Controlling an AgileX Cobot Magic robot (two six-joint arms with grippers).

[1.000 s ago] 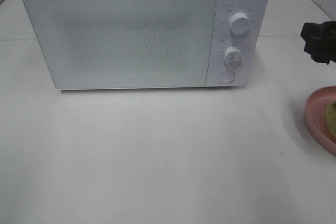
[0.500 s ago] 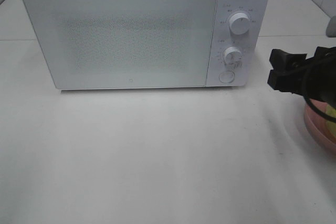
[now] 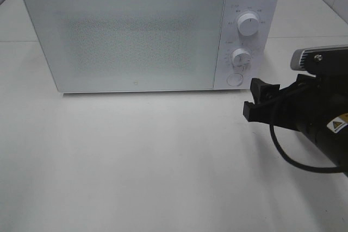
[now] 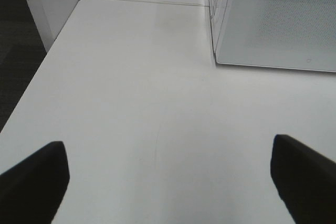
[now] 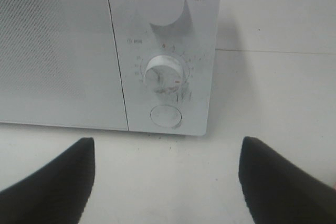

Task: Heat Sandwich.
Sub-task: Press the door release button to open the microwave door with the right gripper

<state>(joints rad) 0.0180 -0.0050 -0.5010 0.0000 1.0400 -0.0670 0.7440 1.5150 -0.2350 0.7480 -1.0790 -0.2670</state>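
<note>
Sandwich: honestly can't spot it in any view right now. The right arm fills the table's right edge in the overhead shot, so if the sandwich is over there, it's hidden behind the arm.

Microwave: the microwave [image 3: 136, 36] sits along the back edge of the table [image 3: 136, 161], and its door [image 3: 125, 36] is fully shut. The control strip is on its right side.

Controls: upper knob [image 3: 248, 25], lower knob [image 3: 241, 57], and a round button [image 3: 234, 79] at the very bottom of the strip. I'm guessing that's the door release.

Right gripper: the right gripper [image 3: 254, 100] is out over the table just in front of the control strip, near the right edge. Its jaws are spread wide with nothing between them. In its wrist view the round button sits pretty much dead centre between the two fingers.

Left gripper: the left gripper [image 4: 168, 156] hangs over bare table by the left edge, off the microwave's left end. Its jaws are apart too, and it holds nothing.

Step in hand: looks to me like getting the door open. Nothing can go in until that happens, so the task is barely started.

Next move: probably a push on that round button. It's small and the jaws straddle it, so one fingertip needs lining up on it (or the jaws need closing first). Also watch the lower knob right above it, which is easy to bump.
</note>
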